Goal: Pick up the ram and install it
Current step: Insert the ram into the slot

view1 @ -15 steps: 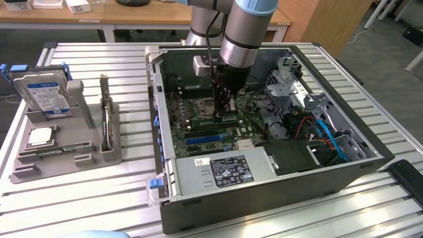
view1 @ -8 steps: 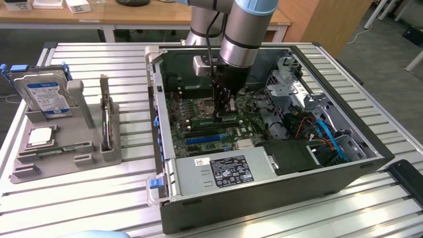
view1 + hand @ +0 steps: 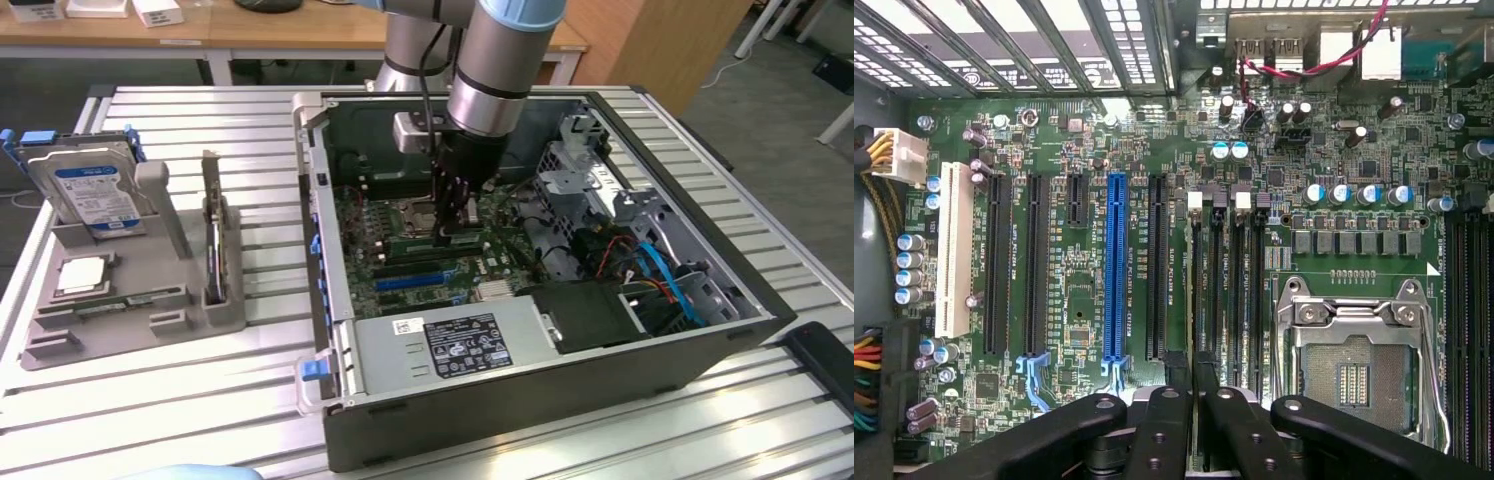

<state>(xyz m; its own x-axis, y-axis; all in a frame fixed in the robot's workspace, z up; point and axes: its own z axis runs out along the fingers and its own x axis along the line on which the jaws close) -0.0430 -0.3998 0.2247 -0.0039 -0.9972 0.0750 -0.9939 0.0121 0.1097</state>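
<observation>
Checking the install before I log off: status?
Gripper shut on ram, edge-on. Over the memory slots, not yet seated. Slots bare; CPU socket alongside.

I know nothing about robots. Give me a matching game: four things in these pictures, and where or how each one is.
Things:
A hard drive
B gripper
C power supply
D processor socket

States:
1 empty, on the motherboard
2 shut, above the motherboard
3 upright in the grey holder
4 silver box with a dark label, inside the case

Pairs: A-3, B-2, C-4, D-1
</observation>
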